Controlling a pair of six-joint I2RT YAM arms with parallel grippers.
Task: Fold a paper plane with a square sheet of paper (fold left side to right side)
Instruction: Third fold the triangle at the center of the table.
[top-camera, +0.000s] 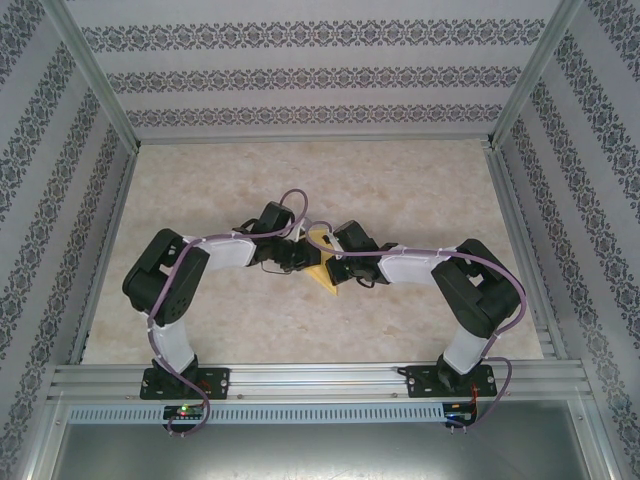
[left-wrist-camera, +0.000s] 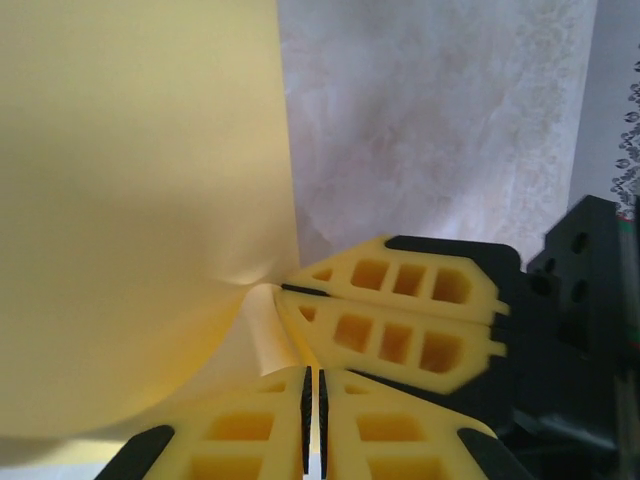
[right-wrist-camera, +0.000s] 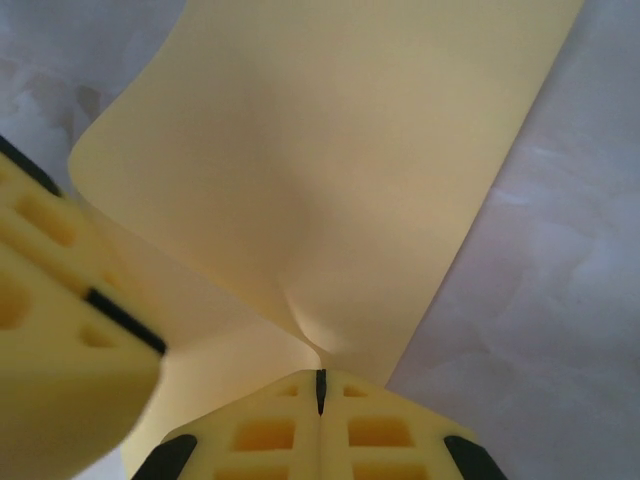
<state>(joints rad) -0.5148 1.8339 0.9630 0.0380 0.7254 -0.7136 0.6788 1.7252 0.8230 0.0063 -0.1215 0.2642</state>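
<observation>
**Right claw pinched on the raised sheet, mid-surface**

Top external view: the square sheet of paper (top-camera: 328, 278) sits near the centre of the beige marbled surface (top-camera: 250, 180). It is mostly covered by the two wrists, and its yellow corner pokes out toward 6 o'clock. The left claw (top-camera: 298, 250) meets it from 9 o'clock and the right claw (top-camera: 330, 248) from 3 o'clock. The two claws are just beside each other over the paper.

Left wrist view: the left claw (left-wrist-camera: 312, 375) is at 6 o'clock with its yellow fingers (left-wrist-camera: 240, 430) slightly apart, leaving a narrow gap. The sheet (left-wrist-camera: 140, 200) rises from them and fills the 9 to 12 o'clock area, bowed rather than flat. The right claw (left-wrist-camera: 290, 290) enters from 3 o'clock, closed, with its tips nipping the paper's edge. The surface (left-wrist-camera: 430, 120) is visible at 1 o'clock.

Right wrist view: the right claw (right-wrist-camera: 320, 375) is at 6 o'clock with its fingers fully together, and the sheet (right-wrist-camera: 330, 170) is gripped at the seam, puckering just above it and fanning out toward 12 o'clock. The left claw (right-wrist-camera: 150, 345) is at 8 o'clock, slightly open, and the paper runs into its gap. The surface (right-wrist-camera: 560, 300) is visible at 4 o'clock.
</observation>
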